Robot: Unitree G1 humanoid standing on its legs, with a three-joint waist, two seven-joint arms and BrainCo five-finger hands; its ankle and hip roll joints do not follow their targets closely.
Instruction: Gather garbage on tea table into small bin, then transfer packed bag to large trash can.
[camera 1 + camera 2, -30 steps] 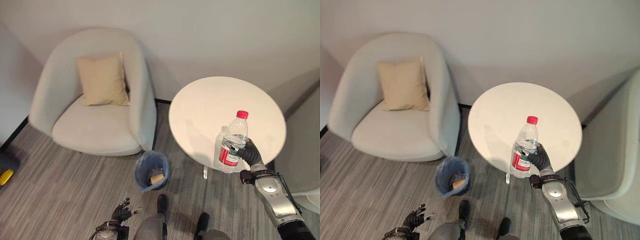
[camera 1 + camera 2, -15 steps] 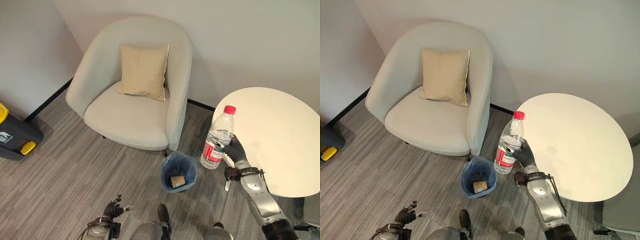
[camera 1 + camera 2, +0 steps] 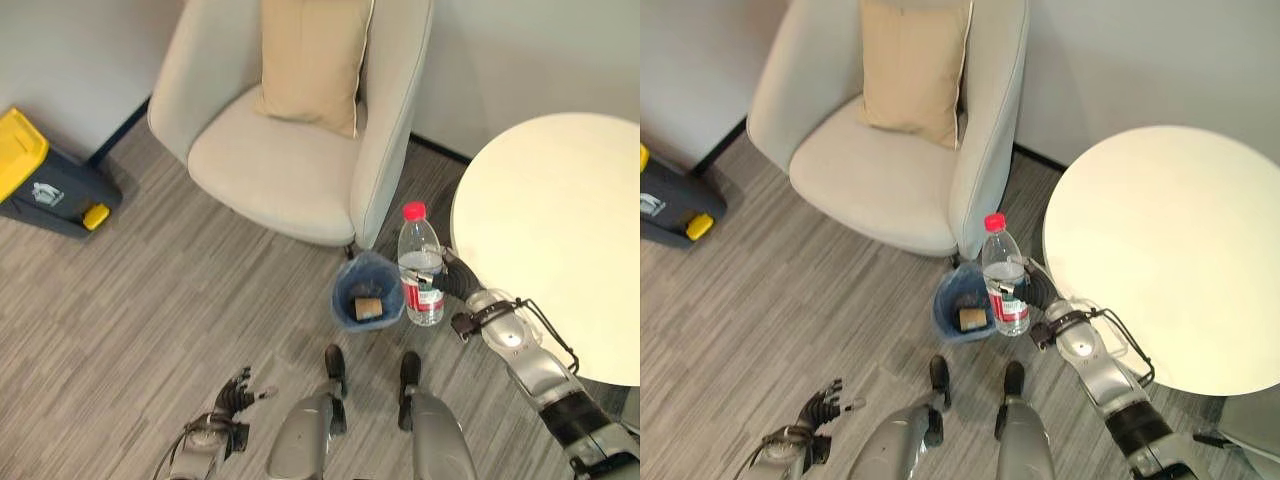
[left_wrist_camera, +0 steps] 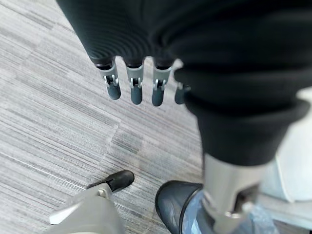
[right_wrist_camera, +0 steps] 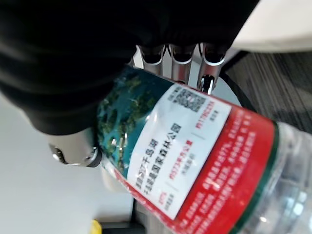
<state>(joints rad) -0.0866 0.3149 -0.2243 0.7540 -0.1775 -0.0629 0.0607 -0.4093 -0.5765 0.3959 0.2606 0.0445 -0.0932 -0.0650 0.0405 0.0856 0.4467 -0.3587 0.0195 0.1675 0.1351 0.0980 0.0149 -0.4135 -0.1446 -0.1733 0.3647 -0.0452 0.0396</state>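
**Bottle carried off the table toward the small bin**

Since the earlier frames the head camera had swung left and down, and the right hand [image 3: 462, 287] had carried the water bottle [image 3: 421, 268] from above the tea table [image 3: 560, 220] to a spot beside the small bin [image 3: 368, 292], at about 3 o'clock of it. The fingers were curled round the bottle's labelled middle, holding it upright with the red cap up. The left hand [image 3: 233, 393] hung low over the floor with its fingers loosely spread and nothing in them.

The bottle looked clear, thin-walled and about half full, so probably of some weight, a little springy under squeeze and smooth enough to slip; the label band, where it was already held, seemed the best place to grip.

The bin's blue-lined mouth was narrow and already held a small brown piece of rubbish [image 3: 368, 307]. The armchair [image 3: 300, 150] stood just beyond it at 12 o'clock, the table edge lay near at 3 o'clock, and open floor spread toward 9 o'clock. A dark, yellow-lidded case [image 3: 45, 180] sat well away at 10 o'clock.
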